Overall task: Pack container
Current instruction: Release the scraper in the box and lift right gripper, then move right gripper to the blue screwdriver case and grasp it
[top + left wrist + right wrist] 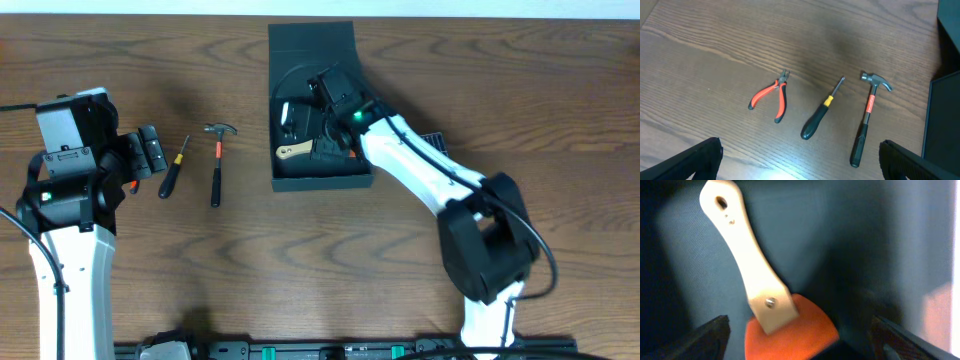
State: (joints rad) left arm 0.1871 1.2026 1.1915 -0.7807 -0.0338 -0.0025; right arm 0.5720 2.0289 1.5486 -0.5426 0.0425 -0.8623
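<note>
The dark container [322, 180] sits at the table's centre back, its flap lid [312, 40] open away from me. Inside lies a scraper with a cream handle [291, 152] and an orange blade [790, 330]. My right gripper [325, 125] is inside the box, open, its fingers either side of the scraper [747, 265]. My left gripper [150, 152] is open and empty at the table's left. In the left wrist view lie red-handled pliers [771, 96], a black-handled screwdriver [821, 115] and a small hammer [867, 115]. The screwdriver [173, 168] and hammer [217, 160] also show in the overhead view.
The container's dark wall [942, 120] shows at the right edge of the left wrist view. A dark ribbed piece [432, 138] lies just right of the box, partly under the right arm. A rail [340, 348] runs along the front edge.
</note>
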